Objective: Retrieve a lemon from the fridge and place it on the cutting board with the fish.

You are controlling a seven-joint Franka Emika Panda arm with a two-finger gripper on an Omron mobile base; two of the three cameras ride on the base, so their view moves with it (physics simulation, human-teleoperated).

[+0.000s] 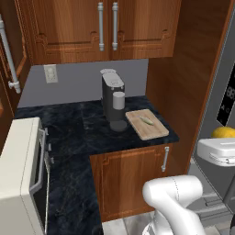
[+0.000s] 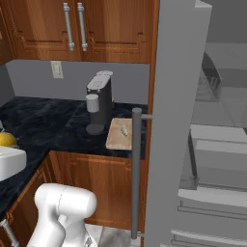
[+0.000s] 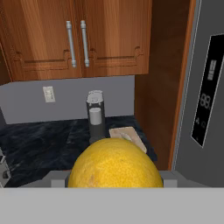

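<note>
My gripper (image 3: 114,183) is shut on the lemon (image 3: 114,162), a big yellow fruit low in the hand view. The lemon (image 1: 224,132) also peeks above the white hand at the right edge of the left base view. It shows again as the lemon (image 2: 6,139) at the left edge of the right base view. The tan cutting board (image 1: 153,130) lies on the dark counter beside the fridge's wooden side panel. The small pale fish (image 1: 146,120) rests on it. The grey fridge (image 2: 178,120) stands with one door swung open, shelves visible inside.
A dark coffee machine (image 1: 113,103) stands just left of the board. A white appliance (image 1: 20,174) occupies the counter's near left corner. Wooden wall cabinets (image 1: 101,27) hang above. The open fridge door's long handle (image 2: 136,173) juts out by the base cabinet.
</note>
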